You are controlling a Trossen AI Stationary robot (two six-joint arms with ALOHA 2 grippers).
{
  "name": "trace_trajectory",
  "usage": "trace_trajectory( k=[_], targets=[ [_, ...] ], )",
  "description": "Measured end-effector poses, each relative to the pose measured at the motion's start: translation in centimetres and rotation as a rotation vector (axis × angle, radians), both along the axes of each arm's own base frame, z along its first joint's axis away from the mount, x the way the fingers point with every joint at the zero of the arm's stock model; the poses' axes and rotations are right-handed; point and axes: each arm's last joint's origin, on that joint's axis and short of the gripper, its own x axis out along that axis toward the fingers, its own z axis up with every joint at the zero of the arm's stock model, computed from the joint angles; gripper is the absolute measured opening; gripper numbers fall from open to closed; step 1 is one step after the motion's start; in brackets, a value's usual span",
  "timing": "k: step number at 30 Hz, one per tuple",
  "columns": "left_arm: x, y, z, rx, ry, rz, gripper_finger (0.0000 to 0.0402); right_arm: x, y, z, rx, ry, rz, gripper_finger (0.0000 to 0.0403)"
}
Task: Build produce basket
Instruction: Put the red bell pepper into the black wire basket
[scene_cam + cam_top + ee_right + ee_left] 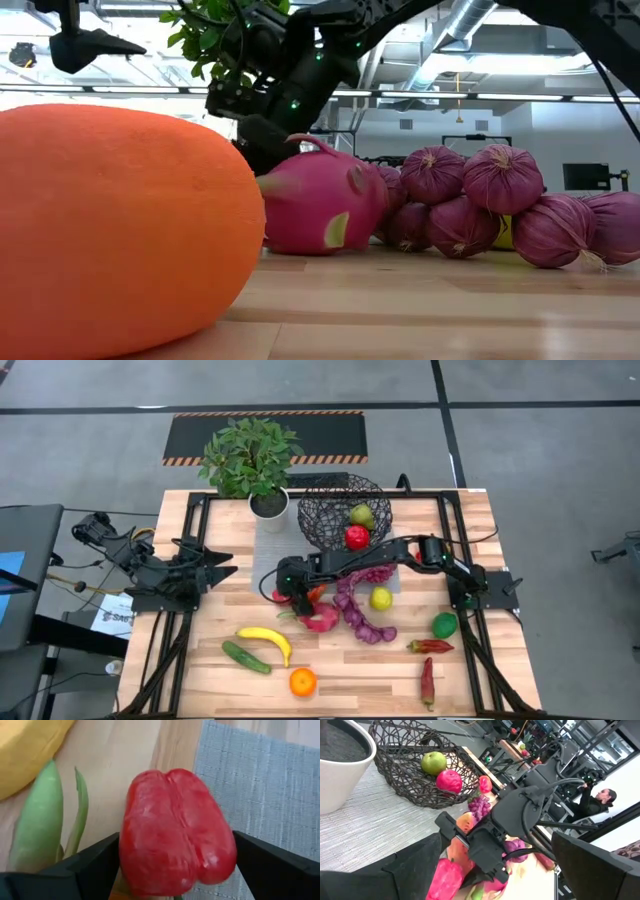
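The black wire basket point(338, 510) stands on a grey mat point(260, 785) at the table's far middle, with a green pear point(361, 515) and a red apple point(356, 537) in it. My right gripper point(176, 862) is open, slanting down over a red pepper point(175, 830) that lies at the mat's near edge, one finger on each side of it. A pink dragonfruit point(320, 620) and a string of red onions lie just beside it. At the table's left side, my left gripper point(215, 567) waits open with nothing in it. My right gripper has the red pepper's two sides point(131, 845) right beside its fingers point(95, 865), coming from above at a slant. Whether the fingers touch it, I cannot tell. The pepper lies on the table.
A potted plant point(250, 460) stands left of the basket. Loose on the near table lie a banana point(266, 641), a cucumber point(245, 657), an orange point(302, 681), a lime point(445, 625), a yellow-green fruit point(380, 598) and two red chillies point(430, 646).
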Motion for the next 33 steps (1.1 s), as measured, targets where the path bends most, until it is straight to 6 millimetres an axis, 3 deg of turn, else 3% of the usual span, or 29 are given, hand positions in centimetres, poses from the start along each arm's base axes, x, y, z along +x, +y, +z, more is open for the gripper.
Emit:
trace_trajectory(
  k=[5, 13, 17, 19, 24, 29, 33],
  targets=[
    [0.0, 0.0, 0.0, 0.002, -0.001, 0.004, 0.0364, 0.0, -0.1, -0.1, 0.024, 0.007, -0.04, 0.037],
    [0.0, 0.0, -0.1, 0.001, 0.007, 0.008, 0.0364, 0.0, 0.6, -0.1, 0.037, 0.005, -0.047, 0.0278],
    [0.0, 0.0, -0.1, -0.001, 0.008, 0.009, 0.0364, -0.2, 0.7, 0.9, 0.058, -0.011, -0.074, 0.0276],
    [0.0, 0.0, -0.1, -0.002, 0.008, 0.01, 0.0364, -0.5, 0.7, 2.3, 0.065, -0.032, -0.079, 0.0282],
    [-0.1, 0.1, -0.1, -0.011, 0.007, 0.012, 0.0364, -2.0, -0.1, 8.5, 0.074, -0.155, -0.089, 0.0284],
    [-0.1, 0.1, -0.1, -0.012, 0.007, 0.013, 0.0364, -4.8, -2.6, 14.2, 0.053, -0.227, -0.139, 0.0285],
    [-0.1, 0.1, -0.1, -0.013, 0.007, 0.013, 0.0364, -7.3, -5.4, 17.3, 0.027, -0.239, -0.226, 0.0285]
  ],
)
